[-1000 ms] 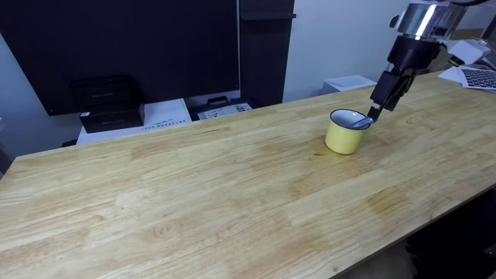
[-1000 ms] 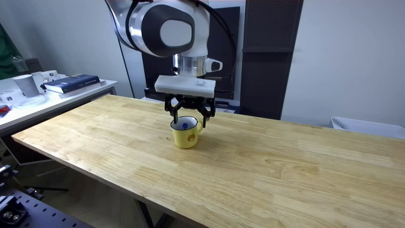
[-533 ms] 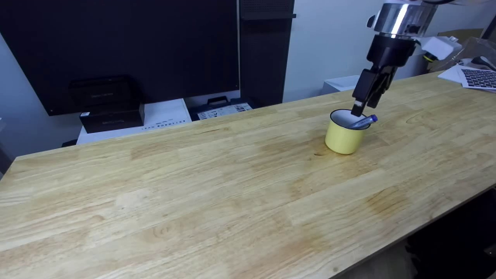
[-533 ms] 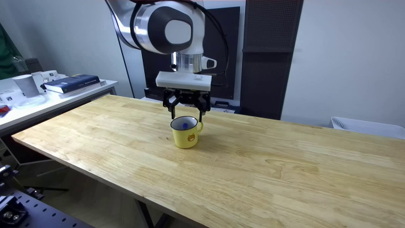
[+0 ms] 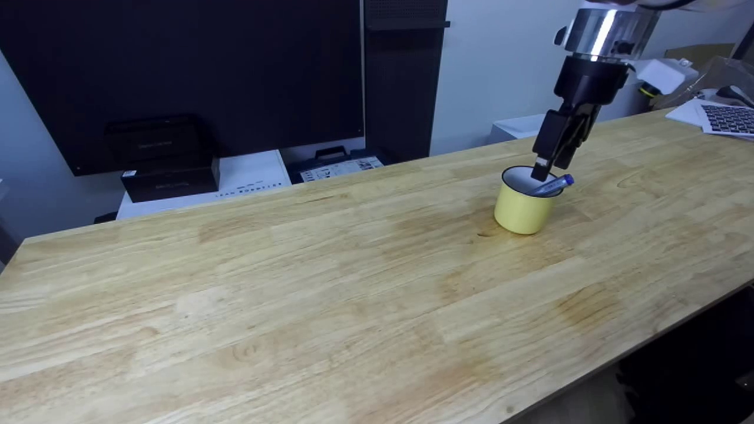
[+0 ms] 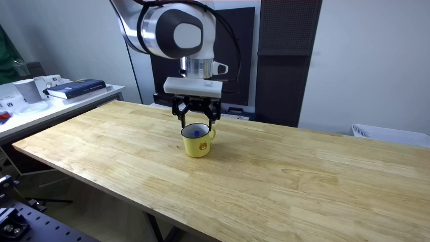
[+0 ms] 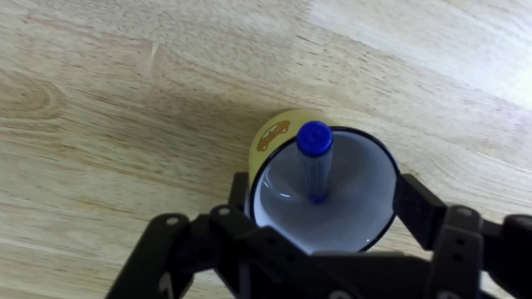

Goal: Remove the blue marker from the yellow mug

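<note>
Black two-finger gripper (image 7: 326, 193) is standing wide, unclenched, straddling the squat yellow mug (image 6: 194, 145) at 9 and 3 o'clock in wrist view; rim contact unclear. Slim blue marker (image 7: 316, 162) is leaning inside toward 12.

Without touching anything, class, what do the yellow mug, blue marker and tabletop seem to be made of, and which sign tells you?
Yellow mug: glossy, enamelled metal or glazed ceramic; highlights inside, dark rim.
Blue marker: probably smooth plastic; its blue end looks moulded, evenly coloured.
Tabletop: wood, possibly laminate, low sheen; grain and joined strips show.
</note>
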